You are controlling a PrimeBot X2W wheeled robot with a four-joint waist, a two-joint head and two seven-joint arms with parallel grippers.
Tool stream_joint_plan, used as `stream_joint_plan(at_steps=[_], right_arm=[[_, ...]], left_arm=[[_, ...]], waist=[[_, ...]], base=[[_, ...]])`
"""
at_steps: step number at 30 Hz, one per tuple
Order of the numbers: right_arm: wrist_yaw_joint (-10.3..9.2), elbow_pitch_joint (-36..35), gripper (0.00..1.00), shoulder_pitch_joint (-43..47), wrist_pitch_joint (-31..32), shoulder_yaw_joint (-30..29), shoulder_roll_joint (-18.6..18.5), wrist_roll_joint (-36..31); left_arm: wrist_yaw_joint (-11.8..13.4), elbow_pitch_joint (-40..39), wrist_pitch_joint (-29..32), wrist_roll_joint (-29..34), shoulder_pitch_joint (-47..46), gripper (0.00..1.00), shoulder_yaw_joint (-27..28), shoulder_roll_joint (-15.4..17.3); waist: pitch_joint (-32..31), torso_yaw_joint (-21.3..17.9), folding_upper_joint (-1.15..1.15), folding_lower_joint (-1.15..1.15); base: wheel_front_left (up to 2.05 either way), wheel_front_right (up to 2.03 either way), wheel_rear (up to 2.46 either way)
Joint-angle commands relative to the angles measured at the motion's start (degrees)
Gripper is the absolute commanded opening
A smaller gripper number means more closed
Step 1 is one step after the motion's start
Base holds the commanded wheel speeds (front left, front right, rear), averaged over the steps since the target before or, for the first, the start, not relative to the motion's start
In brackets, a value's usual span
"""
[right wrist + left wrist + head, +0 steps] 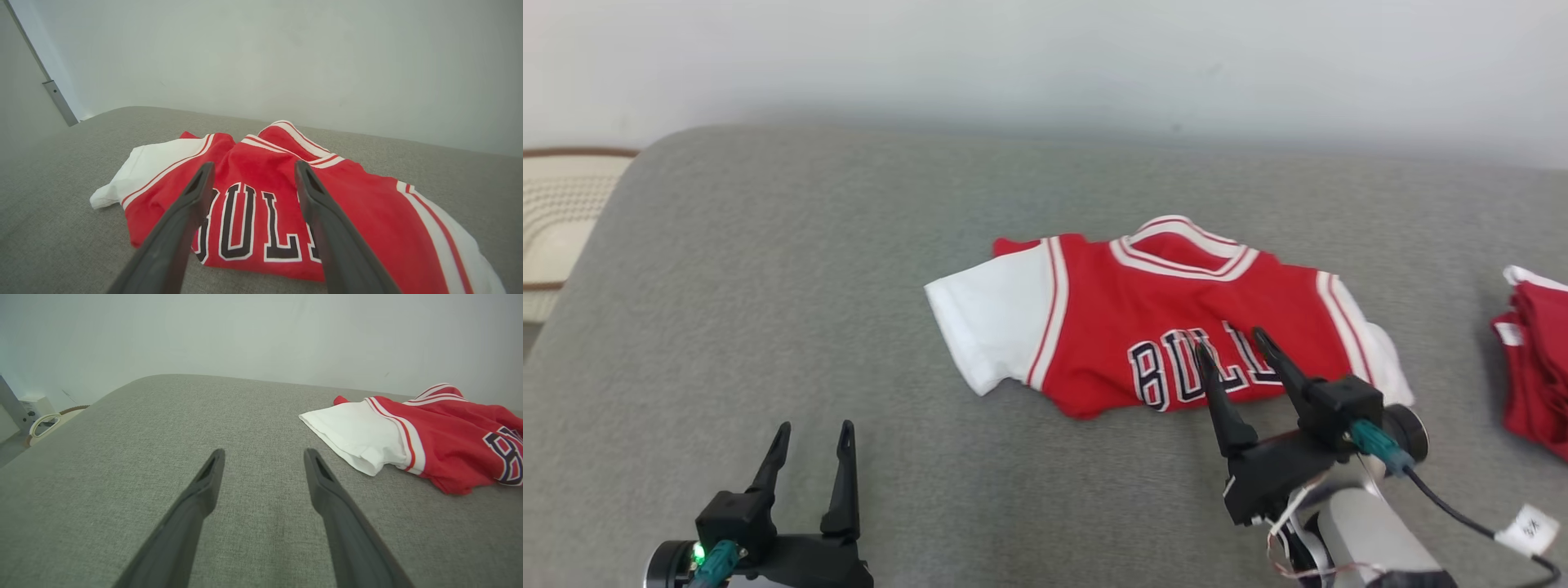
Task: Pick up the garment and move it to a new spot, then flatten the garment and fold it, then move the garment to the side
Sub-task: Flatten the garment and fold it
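Grey fabric surface (768, 327), pale wall behind; we see the red-and-white jersey (1143, 327) lying rumpled mid-surface. Right gripper (1229, 339) sits at its near hem over the lettering, fingers wide apart, holding nothing. Left gripper (815, 426) well apart to the left, fingers spread, empty

Prob. home rm: grey fabric cushion (768, 327) w/ plain white wall (1045, 57) behind.
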Motion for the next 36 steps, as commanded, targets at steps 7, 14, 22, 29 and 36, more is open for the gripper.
stream_joint_plan(at_steps=[7,14,22,29,36], right_arm=[[-0.04,7.24,1.0,-8.02,0.0,1.88,-3.15,0.53],[-0.04,16.87,1.0,-16.23,0.0,5.39,-5.93,0.89],[-0.05,28.85,1.0,-24.26,1.42,9.44,-7.14,1.17],[-0.04,34.14,0.8,-27.89,1.95,12.75,-6.93,2.36],[-0.04,34.26,0.0,-31.06,0.52,15.67,-6.28,5.14]], left_arm=[[1.0,0.28,-0.08,-3.34,1.02,1.0,-2.77,-0.06],[1.62,-0.13,-0.08,-5.09,0.12,1.0,-4.92,-0.07],[2.89,-0.51,-0.08,-7.53,-0.64,1.0,-7.41,-0.08],[3.52,-0.65,-0.08,-8.46,-0.2,1.0,-8.07,-0.07],[3.74,-0.68,-0.08,-8.62,-0.16,1.0,-8.03,-0.08]], waist=[[3.16,6.67,0.0,0.0],[5.33,10.49,0.0,0.0],[7.55,13.91,0.0,0.0],[8.04,14.9,0.0,0.0],[8.06,14.23,0.0,0.0]], base=[[0.0,0.0,0.0],[0.0,0.0,0.0],[0.0,0.0,0.0],[0.0,0.0,0.0],[0.0,0.0,0.0]])
